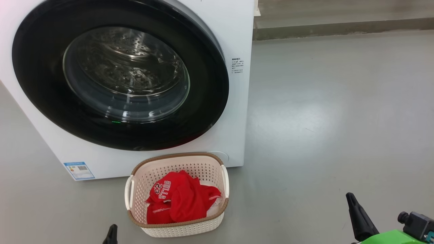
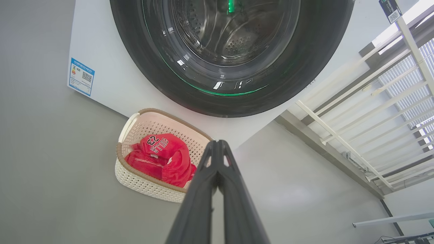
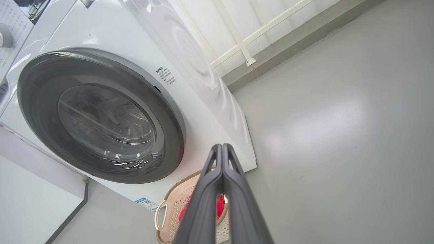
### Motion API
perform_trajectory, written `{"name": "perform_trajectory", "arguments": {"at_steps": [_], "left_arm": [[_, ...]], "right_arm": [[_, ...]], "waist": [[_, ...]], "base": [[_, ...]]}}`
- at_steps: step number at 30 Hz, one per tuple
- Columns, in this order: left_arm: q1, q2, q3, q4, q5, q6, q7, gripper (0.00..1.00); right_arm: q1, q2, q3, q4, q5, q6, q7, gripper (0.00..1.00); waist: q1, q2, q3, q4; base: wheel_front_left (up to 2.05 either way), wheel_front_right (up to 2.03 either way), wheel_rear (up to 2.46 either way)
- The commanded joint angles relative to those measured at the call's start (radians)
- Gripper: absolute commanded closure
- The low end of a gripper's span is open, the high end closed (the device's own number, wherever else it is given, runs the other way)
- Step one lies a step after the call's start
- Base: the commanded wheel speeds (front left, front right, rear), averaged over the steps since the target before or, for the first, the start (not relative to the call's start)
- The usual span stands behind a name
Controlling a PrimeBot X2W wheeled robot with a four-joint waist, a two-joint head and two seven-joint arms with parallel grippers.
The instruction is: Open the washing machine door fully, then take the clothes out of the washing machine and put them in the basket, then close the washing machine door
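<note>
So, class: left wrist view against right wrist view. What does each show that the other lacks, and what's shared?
Left wrist view: the shut left fingers, the BULLS 23 lettering on the clothes, a green light line on the washing machine door. Right wrist view: the shut right fingers, the machine's side panel, a grey knob. Both: the closed door, the basket holding the clothes.

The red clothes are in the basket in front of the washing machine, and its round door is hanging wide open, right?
Not quite. The red clothes are in the basket in front of the washing machine, but its round door is shut flush against the front, not hanging open. The head view shows this plainly.
</note>
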Motion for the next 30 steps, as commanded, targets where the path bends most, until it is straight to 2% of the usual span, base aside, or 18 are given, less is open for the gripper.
{"name": "perform_trajectory", "arguments": {"at_steps": [1,30], "left_arm": [[-0.054,0.006,0.026,-0.019,-0.028,-0.013,0.007,1.00],[-0.118,-0.008,0.070,0.000,-0.330,-0.044,0.089,1.00]], "right_arm": [[-0.053,-0.008,-0.004,-0.022,0.032,0.000,0.006,1.00],[-0.115,-0.006,-0.034,-0.013,0.349,-0.001,0.091,1.00]], "waist": [[-0.0001,0.0000,0.001,0.000],[-0.0001,0.0000,0.023,0.006]], "base": [[0.00,0.00,0.00],[0.00,0.00,0.00]]}}
